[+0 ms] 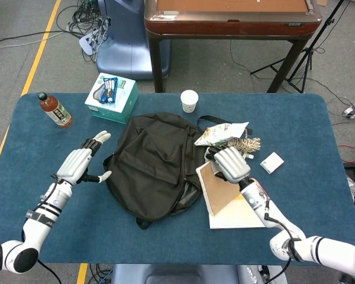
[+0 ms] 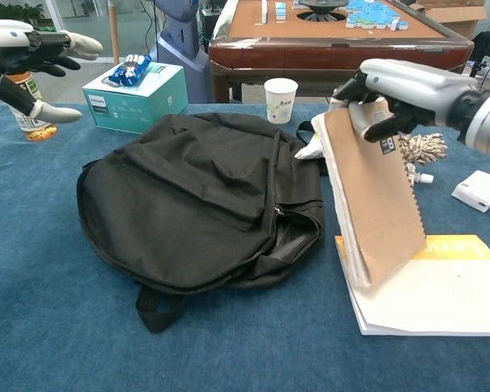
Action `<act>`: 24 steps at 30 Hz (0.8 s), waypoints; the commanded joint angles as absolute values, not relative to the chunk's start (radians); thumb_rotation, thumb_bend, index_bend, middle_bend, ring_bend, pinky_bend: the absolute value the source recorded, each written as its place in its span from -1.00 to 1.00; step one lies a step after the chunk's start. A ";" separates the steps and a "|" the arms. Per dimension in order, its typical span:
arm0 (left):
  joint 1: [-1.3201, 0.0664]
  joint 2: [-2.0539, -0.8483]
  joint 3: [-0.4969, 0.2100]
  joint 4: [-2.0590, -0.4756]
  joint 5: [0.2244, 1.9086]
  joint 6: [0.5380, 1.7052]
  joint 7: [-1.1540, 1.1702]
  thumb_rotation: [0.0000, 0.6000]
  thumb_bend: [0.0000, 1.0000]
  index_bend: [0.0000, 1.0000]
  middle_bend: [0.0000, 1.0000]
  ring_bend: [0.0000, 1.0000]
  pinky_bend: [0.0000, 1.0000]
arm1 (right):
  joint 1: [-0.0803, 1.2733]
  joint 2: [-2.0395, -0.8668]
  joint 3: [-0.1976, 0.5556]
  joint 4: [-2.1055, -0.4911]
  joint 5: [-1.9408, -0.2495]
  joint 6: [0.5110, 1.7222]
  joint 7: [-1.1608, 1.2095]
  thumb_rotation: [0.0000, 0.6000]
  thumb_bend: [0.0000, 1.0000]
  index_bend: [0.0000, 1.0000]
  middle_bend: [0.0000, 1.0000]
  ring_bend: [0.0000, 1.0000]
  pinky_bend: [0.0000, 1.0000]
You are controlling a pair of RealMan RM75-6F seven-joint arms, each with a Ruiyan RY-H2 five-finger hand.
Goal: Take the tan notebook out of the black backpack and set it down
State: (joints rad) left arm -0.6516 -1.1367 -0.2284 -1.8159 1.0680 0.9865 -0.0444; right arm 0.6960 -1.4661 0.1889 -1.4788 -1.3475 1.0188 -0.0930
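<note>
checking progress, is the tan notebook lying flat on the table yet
No, the right hand grips the tan notebook by its top edge, tilted with its lower edge on the white pad.

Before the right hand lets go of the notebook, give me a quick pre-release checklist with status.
1. Notebook out of the backpack: ok.
2. Right hand holds the notebook's top edge: ok.
3. Lower edge down on the white pad: ok, as far as chest view shows.
4. Notebook lying flat: not ok, it stands tilted.
5. Left hand off the backpack, open: ok.
6. Small white box out of the fall path: ok.
</note>
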 commanded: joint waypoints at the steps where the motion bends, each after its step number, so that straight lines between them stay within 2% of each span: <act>1: -0.643 -1.130 -0.226 -1.812 1.075 1.000 -0.037 1.00 -0.53 -1.00 -1.00 -1.00 -0.96 | 0.716 -1.474 0.220 -1.484 -1.309 1.005 -0.126 1.00 0.04 -1.00 -1.00 -1.00 -0.80; 4: -0.627 -1.126 -0.221 -1.800 1.084 1.025 -0.031 1.00 -0.53 -1.00 -1.00 -1.00 -0.96 | 0.712 -1.461 0.232 -1.495 -1.309 1.033 -0.138 1.00 -0.01 -1.00 -1.00 -1.00 -0.90; 9: -0.597 -1.130 -0.216 -1.749 1.099 1.068 -0.042 1.00 -0.53 -1.00 -1.00 -1.00 -0.96 | 0.675 -1.401 0.244 -1.554 -1.316 1.101 -0.146 1.00 -0.01 -0.99 -0.96 -0.99 -0.89; 14: -0.549 -1.118 -0.188 -1.699 1.134 1.120 -0.033 1.00 -0.53 -1.00 -1.00 -1.00 -0.96 | 0.576 -1.306 0.204 -1.640 -1.382 1.250 -0.195 1.00 -0.01 -0.56 -0.50 -0.61 -0.43; 16: -0.522 -1.115 -0.180 -1.680 1.152 1.159 -0.033 1.00 -0.53 -1.00 -1.00 -1.00 -0.96 | 0.529 -1.259 0.179 -1.685 -1.391 1.286 -0.186 1.00 -0.01 -0.38 -0.37 -0.45 -0.23; 19: -0.475 -1.121 -0.169 -1.656 1.178 1.230 -0.041 1.00 -0.53 -0.99 -1.00 -1.00 -0.96 | 0.462 -1.195 0.138 -1.735 -1.408 1.338 -0.185 1.00 -0.01 -0.24 -0.25 -0.31 -0.11; 24: -0.403 -1.125 -0.137 -1.640 1.223 1.315 -0.054 1.00 -0.53 -0.90 -1.00 -1.00 -0.96 | 0.356 -1.126 0.073 -1.781 -1.427 1.422 -0.218 1.00 -0.01 -0.16 -0.20 -0.27 -0.07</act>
